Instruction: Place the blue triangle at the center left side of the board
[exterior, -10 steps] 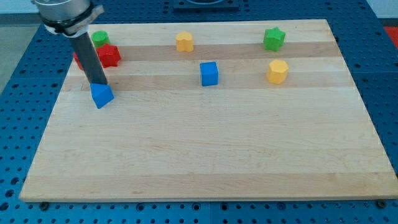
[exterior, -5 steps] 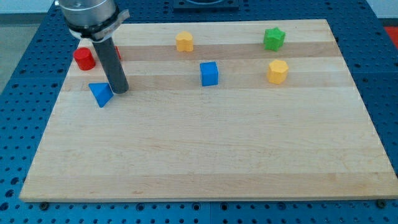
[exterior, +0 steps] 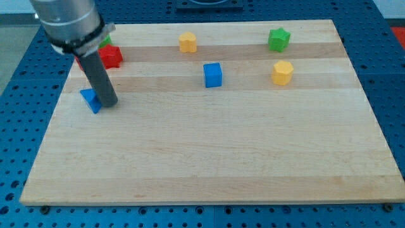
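The blue triangle [exterior: 91,100] lies near the board's left edge, about mid-height of the view. My tip [exterior: 107,103] rests on the board against the triangle's right side, and the rod partly hides the block. The wooden board [exterior: 209,152] fills most of the view.
A red block [exterior: 111,56] sits up-left behind the rod, with a green block [exterior: 105,41] just above it, mostly hidden. A blue cube [exterior: 213,75] is at centre top. A yellow block [exterior: 187,42], a green star [exterior: 278,39] and a yellow hexagon [exterior: 283,73] lie along the top and right.
My tip went from above the triangle round to its right side, then pushed left. The blue triangle has slid left toward the board's edge.
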